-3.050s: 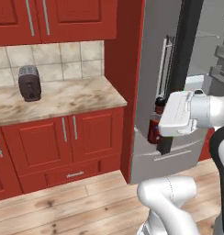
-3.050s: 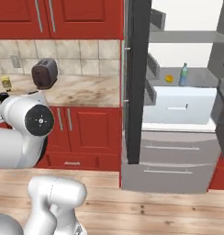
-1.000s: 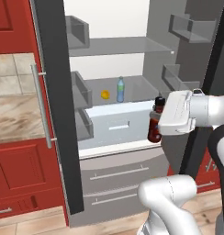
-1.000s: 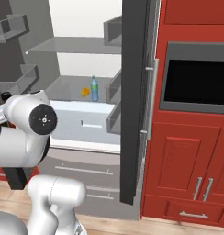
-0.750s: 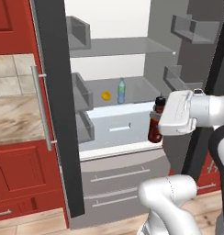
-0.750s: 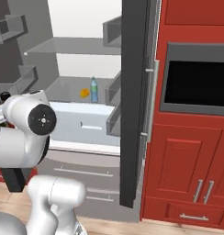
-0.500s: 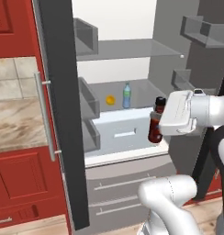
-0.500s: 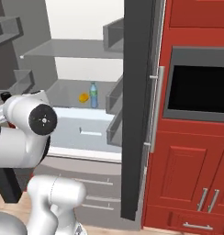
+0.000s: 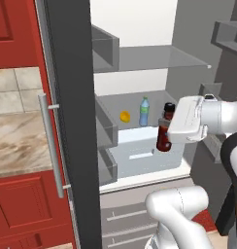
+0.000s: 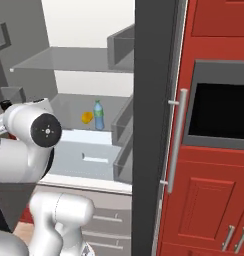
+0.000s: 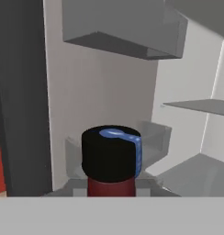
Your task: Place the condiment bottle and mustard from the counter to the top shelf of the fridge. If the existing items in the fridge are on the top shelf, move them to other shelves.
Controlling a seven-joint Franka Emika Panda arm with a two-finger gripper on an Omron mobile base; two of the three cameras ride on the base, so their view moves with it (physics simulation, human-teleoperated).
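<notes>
My gripper is shut on the condiment bottle, a dark red bottle held upright in front of the open fridge. In the hand view its dark cap rises at the bottom. The bottle hangs level with the pale drawer, below the upper grey shelf. The existing items, a blue bottle and a round orange-yellow fruit, stand on the shelf under that one; in the right base view the blue bottle stands beside the fruit. The mustard is out of view.
The dark fridge door with its silver handle stands open at the left, with bins on its inner side. The counter lies beyond it. On the right, red cabinets hold a black oven.
The whole picture has shifted: the base has driven from the counter to the fridge and closer in. The gripper stays shut on the condiment bottle.
</notes>
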